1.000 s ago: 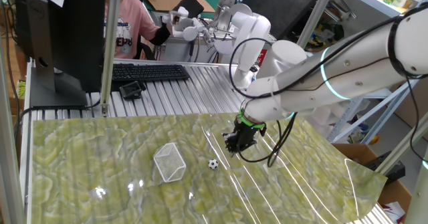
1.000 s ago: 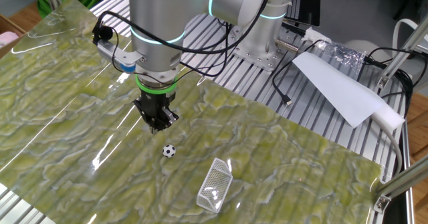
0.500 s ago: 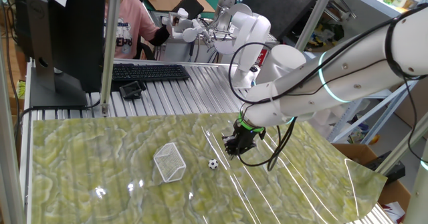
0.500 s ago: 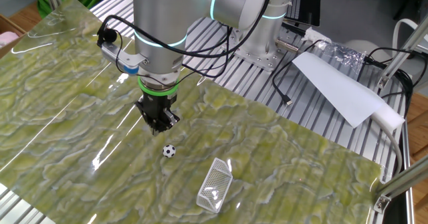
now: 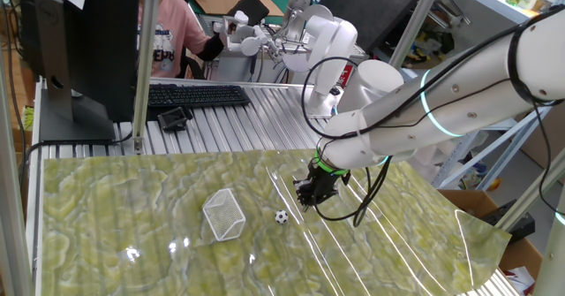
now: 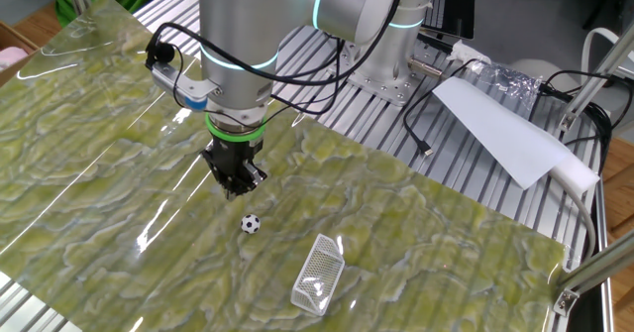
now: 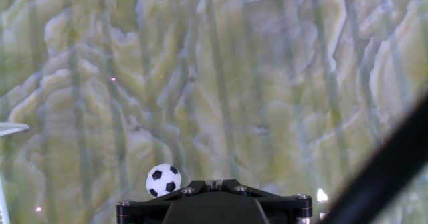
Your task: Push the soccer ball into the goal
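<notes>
Pointing straight down over the green marbled surface (image 6: pixel 416 223) — jaws (image 6: pixel 236 185) clenched, empty; soccer ball (image 6: pixel 251 223) just beside, goal (image 6: pixel 319 272) beyond — apart.

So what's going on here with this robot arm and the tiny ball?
A single robot arm is playing tabletop football. Its claw is shut, points straight down and sits low over the green marbled mat, just behind the soccer ball, not visibly touching it. The goal lies a little beyond the ball, on the side away from the claw. The ball hasn't gone in yet.
</notes>
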`<action>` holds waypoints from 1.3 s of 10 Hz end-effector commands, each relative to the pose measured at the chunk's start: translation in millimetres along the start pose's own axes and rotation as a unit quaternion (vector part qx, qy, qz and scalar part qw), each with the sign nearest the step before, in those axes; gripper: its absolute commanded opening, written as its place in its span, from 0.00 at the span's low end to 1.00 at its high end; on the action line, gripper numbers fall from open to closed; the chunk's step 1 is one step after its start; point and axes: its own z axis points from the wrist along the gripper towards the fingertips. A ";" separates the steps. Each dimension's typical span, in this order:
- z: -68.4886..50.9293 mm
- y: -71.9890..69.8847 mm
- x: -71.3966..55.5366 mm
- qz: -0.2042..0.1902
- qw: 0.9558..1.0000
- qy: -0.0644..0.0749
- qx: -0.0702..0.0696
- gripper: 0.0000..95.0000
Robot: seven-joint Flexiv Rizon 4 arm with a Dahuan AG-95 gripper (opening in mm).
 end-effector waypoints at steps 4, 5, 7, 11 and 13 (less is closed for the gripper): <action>0.9 0.3 -0.1 -0.004 1.000 0.002 -0.003 0.00; 0.9 0.3 -0.1 -0.003 1.000 0.002 -0.005 0.00; 0.9 0.3 -0.1 -0.003 1.000 0.002 -0.006 0.00; 1.2 0.1 0.5 -0.006 1.000 -0.003 -0.007 0.00; 1.4 0.1 0.8 -0.007 1.000 -0.005 -0.007 0.00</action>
